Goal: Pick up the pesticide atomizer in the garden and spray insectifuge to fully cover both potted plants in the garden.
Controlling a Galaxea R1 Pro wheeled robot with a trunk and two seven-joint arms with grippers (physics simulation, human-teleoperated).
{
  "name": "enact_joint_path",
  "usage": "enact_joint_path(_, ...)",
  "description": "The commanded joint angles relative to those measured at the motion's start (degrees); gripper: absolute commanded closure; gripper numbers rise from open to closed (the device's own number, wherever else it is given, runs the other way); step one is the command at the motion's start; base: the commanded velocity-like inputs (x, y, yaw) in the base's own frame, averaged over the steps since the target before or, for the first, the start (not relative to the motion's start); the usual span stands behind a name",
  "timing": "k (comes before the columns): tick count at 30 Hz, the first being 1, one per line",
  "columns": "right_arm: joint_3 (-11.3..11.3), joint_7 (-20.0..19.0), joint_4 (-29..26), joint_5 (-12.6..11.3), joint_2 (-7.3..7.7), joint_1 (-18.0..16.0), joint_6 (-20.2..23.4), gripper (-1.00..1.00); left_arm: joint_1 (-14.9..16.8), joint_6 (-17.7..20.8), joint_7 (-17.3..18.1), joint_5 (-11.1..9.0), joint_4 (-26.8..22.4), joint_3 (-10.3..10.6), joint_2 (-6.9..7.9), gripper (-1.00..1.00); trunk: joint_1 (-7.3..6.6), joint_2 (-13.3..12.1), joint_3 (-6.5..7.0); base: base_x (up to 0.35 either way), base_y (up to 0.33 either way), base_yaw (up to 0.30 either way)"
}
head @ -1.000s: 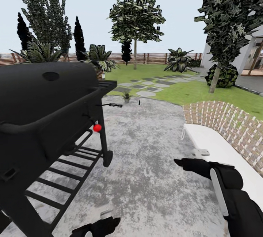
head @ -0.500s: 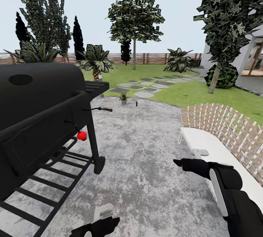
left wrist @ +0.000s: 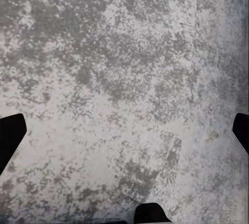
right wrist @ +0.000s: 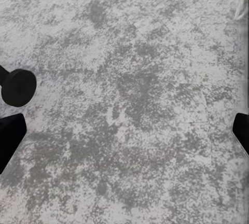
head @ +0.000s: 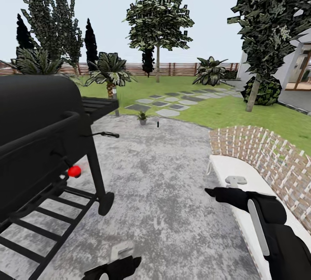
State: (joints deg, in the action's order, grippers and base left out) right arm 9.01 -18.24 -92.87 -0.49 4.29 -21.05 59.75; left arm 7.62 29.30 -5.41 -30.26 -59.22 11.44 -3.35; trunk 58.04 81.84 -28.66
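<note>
Far across the grey stone patio (head: 164,176), a small leafy potted plant (head: 142,117) stands at the patio's far edge. Just right of it is a thin dark upright object (head: 158,123) that may be the pesticide atomizer; it is too small to tell. Both are well beyond my arms. My right gripper (head: 211,192) hovers over the patio near the white bench, and the right wrist view shows its fingertips (right wrist: 10,136) wide apart over bare stone. My left gripper (head: 127,265) sits at the picture's lower edge, its fingertips (left wrist: 10,137) likewise spread with nothing between them.
A large black grill (head: 43,142) on a slatted frame stands close on the left; its round foot (right wrist: 18,87) appears in the right wrist view. A white bench (head: 242,176) and its curved woven backrest (head: 263,150) border the right. Lawn, stepping stones (head: 160,105), trees and a wooden fence lie beyond.
The whole view has shifted: the grill has slid left and lower in the picture, so the camera moved. Both arms keep the same pose.
</note>
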Motion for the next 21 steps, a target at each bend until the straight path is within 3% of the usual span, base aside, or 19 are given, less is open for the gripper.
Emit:
enact_joint_path(1,0.04,-0.13,-0.03,-0.03,0.01,-0.04,0.25,-1.00,0.02,0.23,-0.57,-0.59,-0.11,0.08,0.01,-1.00,0.03,0.03,-0.06,0.259,-0.250,0.000)
enact_joint_path(9,0.04,-0.13,-0.03,-0.03,-0.15,-0.04,0.25,-1.00,0.02,0.23,-0.57,-0.82,-0.11,0.00,0.01,-1.00,0.03,0.03,-0.06,0.282,-0.195,0.000)
enact_joint_path(21,0.04,-0.12,-0.03,-0.03,-0.37,-0.04,0.25,-1.00,0.02,0.23,-0.54,-0.94,-0.11,-0.03,0.01,-1.00,0.03,0.03,-0.06,0.331,-0.023,0.000)
